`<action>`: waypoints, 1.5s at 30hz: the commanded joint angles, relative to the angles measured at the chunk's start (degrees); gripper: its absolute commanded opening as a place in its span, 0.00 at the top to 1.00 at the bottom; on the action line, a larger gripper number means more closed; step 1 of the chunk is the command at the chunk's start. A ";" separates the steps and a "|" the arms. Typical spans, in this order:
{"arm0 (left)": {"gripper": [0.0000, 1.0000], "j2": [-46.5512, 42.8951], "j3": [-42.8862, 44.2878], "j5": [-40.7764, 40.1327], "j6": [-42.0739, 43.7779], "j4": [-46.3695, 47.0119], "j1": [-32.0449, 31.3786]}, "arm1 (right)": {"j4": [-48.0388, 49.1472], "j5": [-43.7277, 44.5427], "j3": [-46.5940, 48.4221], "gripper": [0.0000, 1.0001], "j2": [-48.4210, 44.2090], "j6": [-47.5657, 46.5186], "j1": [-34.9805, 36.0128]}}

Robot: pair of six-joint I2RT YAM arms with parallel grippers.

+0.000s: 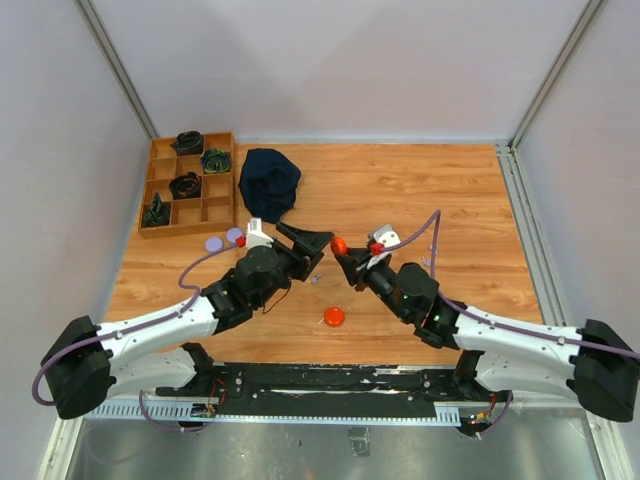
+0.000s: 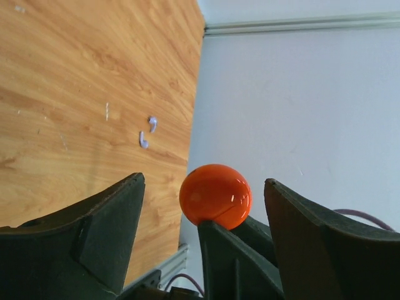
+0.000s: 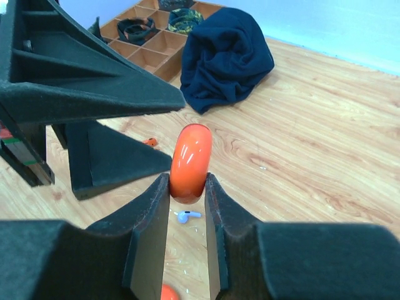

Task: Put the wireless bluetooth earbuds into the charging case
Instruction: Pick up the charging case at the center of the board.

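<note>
Your right jaws clenched on an orange disc [image 3: 190, 161], left jaws released, two lavender earbuds [image 2: 144, 140] on the desk [image 2: 75, 94] in left wrist view, one in right.

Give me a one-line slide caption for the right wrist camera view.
Right gripper pinches the orange case on edge above a lavender earbud lying on the table, the left gripper open alongside.

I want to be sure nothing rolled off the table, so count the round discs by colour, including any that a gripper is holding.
Orange disc: 2, one lying on the table, one on edge in the right gripper.
Lavender disc: 2, both on the table.
Total: 4
</note>
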 commanded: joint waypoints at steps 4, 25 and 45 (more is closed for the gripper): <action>0.18 -8.07 -1.24 -1.82 25.48 3.66 -0.51 | -25.26 -11.65 6.94 0.86 -13.04 -5.44 -5.12; 0.20 -14.35 1.51 43.08 94.97 0.81 -0.51 | -76.53 -34.59 36.23 0.88 -11.52 -25.31 -9.35; 0.44 -3.66 9.64 60.20 102.72 -0.45 -0.46 | -84.64 -45.53 44.53 0.90 -4.66 -33.07 -9.38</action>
